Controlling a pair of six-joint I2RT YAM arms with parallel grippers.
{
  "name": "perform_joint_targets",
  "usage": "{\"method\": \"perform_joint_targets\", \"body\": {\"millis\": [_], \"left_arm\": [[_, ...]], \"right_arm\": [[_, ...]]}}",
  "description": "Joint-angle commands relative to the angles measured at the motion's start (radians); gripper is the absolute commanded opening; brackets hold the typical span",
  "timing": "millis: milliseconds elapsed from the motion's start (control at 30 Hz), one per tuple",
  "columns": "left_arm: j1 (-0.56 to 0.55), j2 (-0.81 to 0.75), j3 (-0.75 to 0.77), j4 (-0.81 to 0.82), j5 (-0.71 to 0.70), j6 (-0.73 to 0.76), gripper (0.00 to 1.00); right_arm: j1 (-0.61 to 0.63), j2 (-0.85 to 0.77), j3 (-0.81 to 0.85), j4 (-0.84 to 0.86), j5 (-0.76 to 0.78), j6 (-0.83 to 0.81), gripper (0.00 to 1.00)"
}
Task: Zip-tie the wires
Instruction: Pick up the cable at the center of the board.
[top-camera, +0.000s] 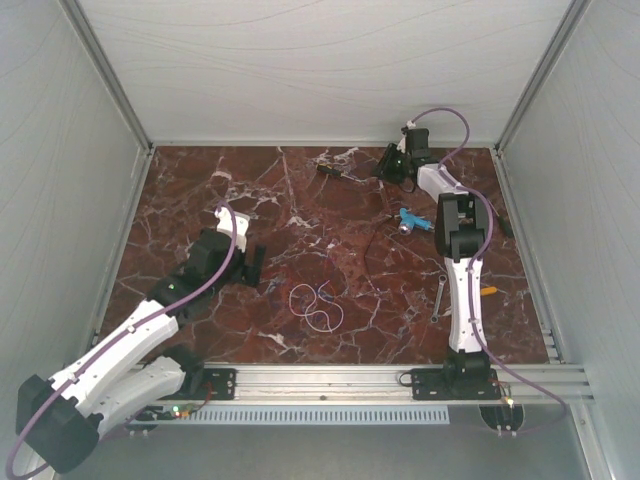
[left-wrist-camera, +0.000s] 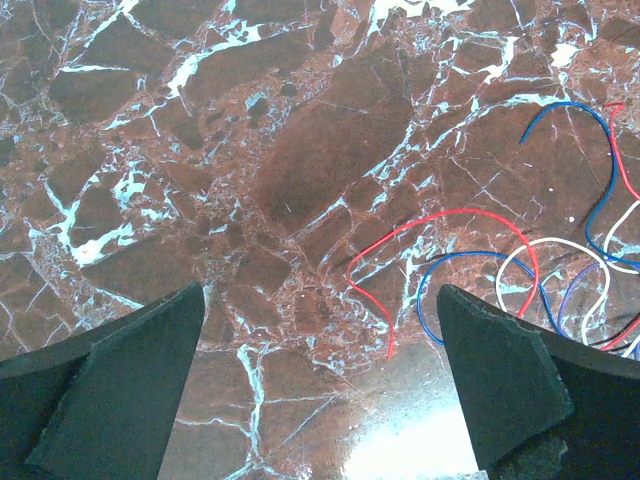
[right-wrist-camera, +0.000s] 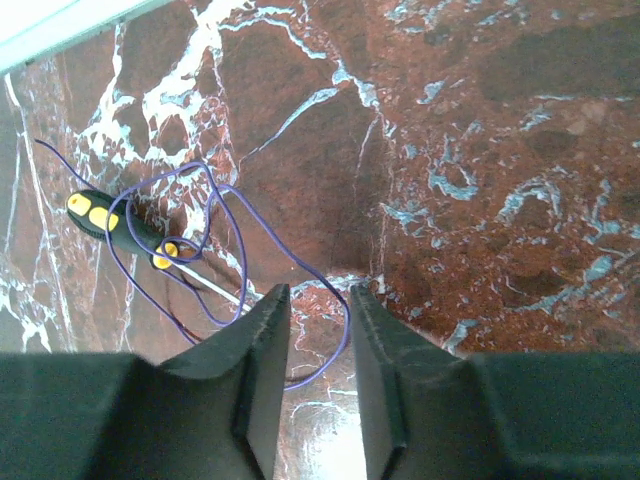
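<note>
The wires (top-camera: 318, 303), a small tangle of thin whitish, purple and red loops, lie on the marble table near its front middle. My left gripper (top-camera: 252, 266) is open and empty, just left of them. In the left wrist view its jaws (left-wrist-camera: 320, 370) stand wide apart over bare marble, and the red, blue and white wires (left-wrist-camera: 440, 214) lie by the right finger (left-wrist-camera: 500, 380). My right gripper (top-camera: 388, 163) is at the back of the table. In the right wrist view its jaws (right-wrist-camera: 318, 296) stand narrowly apart, and a loose purple wire loop (right-wrist-camera: 346, 321) runs between them.
A black and yellow screwdriver (right-wrist-camera: 110, 222) lies inside the purple loop; it also shows at the back of the top view (top-camera: 330, 172). A blue-handled tool (top-camera: 412, 220), a small wrench (top-camera: 440, 300) and an orange-tipped item (top-camera: 487, 291) lie on the right side. Grey walls enclose the table.
</note>
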Motion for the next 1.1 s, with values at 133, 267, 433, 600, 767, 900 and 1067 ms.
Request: {"method": "perform_joint_targets", "body": {"millis": [133, 267, 433, 600, 767, 900, 1067], "left_arm": [[0.005, 0.002, 0.007, 0.047, 0.017, 0.002, 1.0], [0.005, 0.004, 0.008, 0.048, 0.019, 0.002, 1.0], [0.005, 0.004, 0.006, 0.049, 0.02, 0.002, 1.0], [0.006, 0.007, 0.006, 0.049, 0.024, 0.002, 0.99], [0.008, 0.004, 0.004, 0.051, 0.023, 0.002, 0.99], [0.008, -0.001, 0.004, 0.049, 0.025, 0.002, 1.0], [0.008, -0.004, 0.006, 0.049, 0.026, 0.0, 1.0]], "right_arm": [[-0.003, 0.05, 0.032, -0.047, -0.06, -0.083, 0.15], [0.005, 0.062, 0.054, -0.073, -0.056, -0.113, 0.02], [0.024, 0.037, 0.018, -0.059, -0.048, -0.141, 0.0], [0.036, -0.053, -0.031, -0.007, -0.054, -0.145, 0.0], [0.054, -0.186, -0.057, 0.011, -0.005, -0.189, 0.0], [0.076, -0.294, -0.085, 0.022, 0.066, -0.242, 0.0], [0.106, -0.405, -0.094, 0.039, 0.126, -0.293, 0.0]]}}
